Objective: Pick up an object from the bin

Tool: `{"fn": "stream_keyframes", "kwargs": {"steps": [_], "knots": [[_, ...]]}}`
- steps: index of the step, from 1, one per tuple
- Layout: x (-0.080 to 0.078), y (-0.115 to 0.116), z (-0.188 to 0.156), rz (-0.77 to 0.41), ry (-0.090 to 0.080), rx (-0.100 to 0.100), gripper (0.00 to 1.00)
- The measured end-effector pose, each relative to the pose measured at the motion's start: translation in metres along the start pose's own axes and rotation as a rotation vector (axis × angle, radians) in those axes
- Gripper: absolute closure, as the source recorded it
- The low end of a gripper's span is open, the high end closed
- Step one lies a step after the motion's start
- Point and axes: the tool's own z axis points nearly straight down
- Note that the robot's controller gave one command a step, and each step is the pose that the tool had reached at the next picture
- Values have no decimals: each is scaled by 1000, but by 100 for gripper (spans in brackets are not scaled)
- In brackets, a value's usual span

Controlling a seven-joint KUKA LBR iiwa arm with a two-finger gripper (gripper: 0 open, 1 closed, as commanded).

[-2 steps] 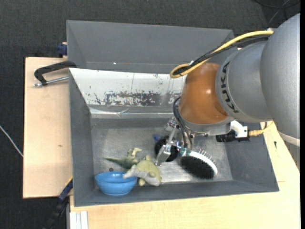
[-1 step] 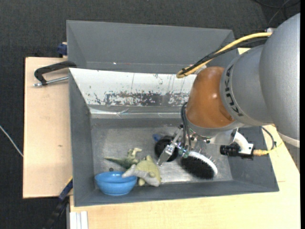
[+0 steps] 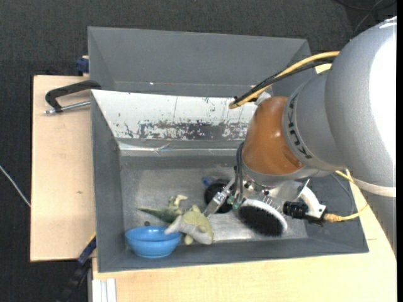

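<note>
This looks like a robotics lab set up for grasping trials, not a home or a shop. A large silver-grey industrial robot arm (image 3: pixel 352 106) with an orange wrist cover (image 3: pixel 267 140) and an exposed yellow cable (image 3: pixel 296 68) leans over a grey sheet-metal bin with sloped walls (image 3: pixel 107 187). The bin's back wall is scuffed and speckled with dark marks (image 3: pixel 182 128). Its contents are unrelated odds and ends: a small blue plastic bowl (image 3: pixel 151 241), a pale green plush toy (image 3: pixel 196 225) and a black oval brush (image 3: pixel 261 219). Dark carpet-like flooring (image 3: pixel 189 5) surrounds the rig.
</note>
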Motion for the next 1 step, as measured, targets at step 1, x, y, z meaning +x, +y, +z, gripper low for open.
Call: {"fn": "stream_keyframes", "kwargs": {"steps": [1], "knots": [[0,1,-1,-1,0,0,0]]}}
